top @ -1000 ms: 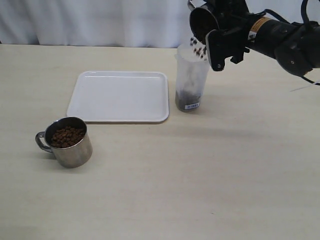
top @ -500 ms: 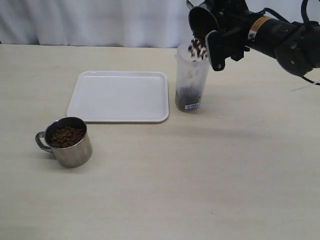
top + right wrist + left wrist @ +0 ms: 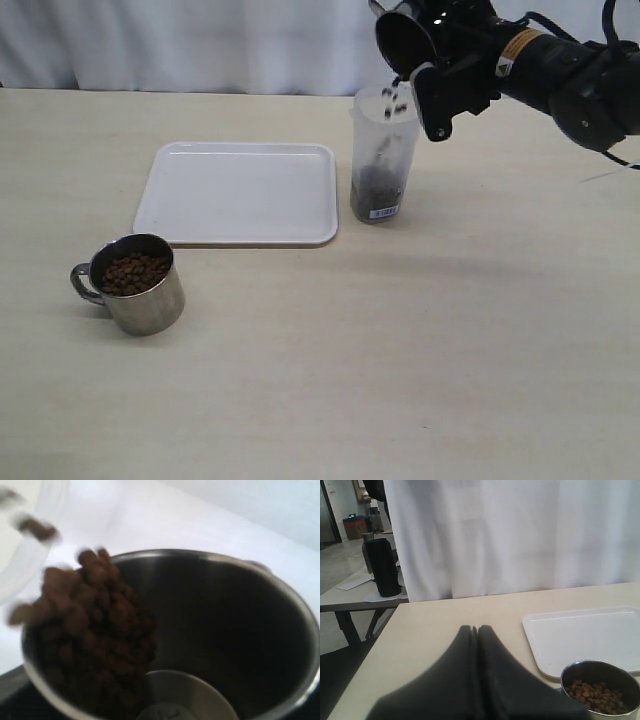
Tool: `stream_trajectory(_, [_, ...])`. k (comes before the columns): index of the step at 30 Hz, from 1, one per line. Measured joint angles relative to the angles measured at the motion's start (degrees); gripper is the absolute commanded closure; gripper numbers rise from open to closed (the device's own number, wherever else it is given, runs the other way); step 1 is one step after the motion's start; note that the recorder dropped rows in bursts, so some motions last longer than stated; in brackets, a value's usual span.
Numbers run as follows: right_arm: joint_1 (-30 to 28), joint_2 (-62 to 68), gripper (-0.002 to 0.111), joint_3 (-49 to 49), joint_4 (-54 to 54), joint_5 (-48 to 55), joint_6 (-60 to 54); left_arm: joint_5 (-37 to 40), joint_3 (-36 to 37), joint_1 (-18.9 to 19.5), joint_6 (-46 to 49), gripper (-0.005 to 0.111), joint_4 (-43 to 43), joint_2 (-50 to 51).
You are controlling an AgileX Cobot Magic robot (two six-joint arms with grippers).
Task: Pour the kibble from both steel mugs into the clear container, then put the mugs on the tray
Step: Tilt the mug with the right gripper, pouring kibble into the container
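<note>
Exterior and wrist views, pouring stage. I see the tipped steel mug lifted above the rim of the clear container. Its long axis lies close to level, and its mouth faces the left of the exterior view and slants down toward the container.

The right gripper clasps this mug across its body. Its jaws are spread wide around the steel wall, with one dark finger showing beside the container's rim.

A few pellets of kibble are in the air at the container's mouth, and a dark layer sits at its bottom. In the right wrist view, a heap of pellets crowds the lower side of the mug's mouth, and some are blurred at the lip.

The container stands upright on the bench, just beside the right edge of the white tray.

The standing steel mug is upright near the tray's front left corner but apart from it. Its handle points left and it holds pellets.

The left gripper shows only in its own wrist view, with its fingers pressed together on nothing. The standing mug lies near those fingertips without touching them, and the tray lies just beyond it.
</note>
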Motion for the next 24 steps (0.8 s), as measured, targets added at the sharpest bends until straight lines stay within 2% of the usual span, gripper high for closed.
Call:
stream_trajectory(13, [0.1,0.0,0.104,0.0,-1.9,-1.6,-4.3,0.0,0.0,0.0,0.0,0.107,0.0,0.0])
stream_trajectory(24, [2.7,0.0,0.104,0.0,-2.1,-1.7,-9.5,0.0,0.0,0.0,0.0,0.107,0.0,0.0])
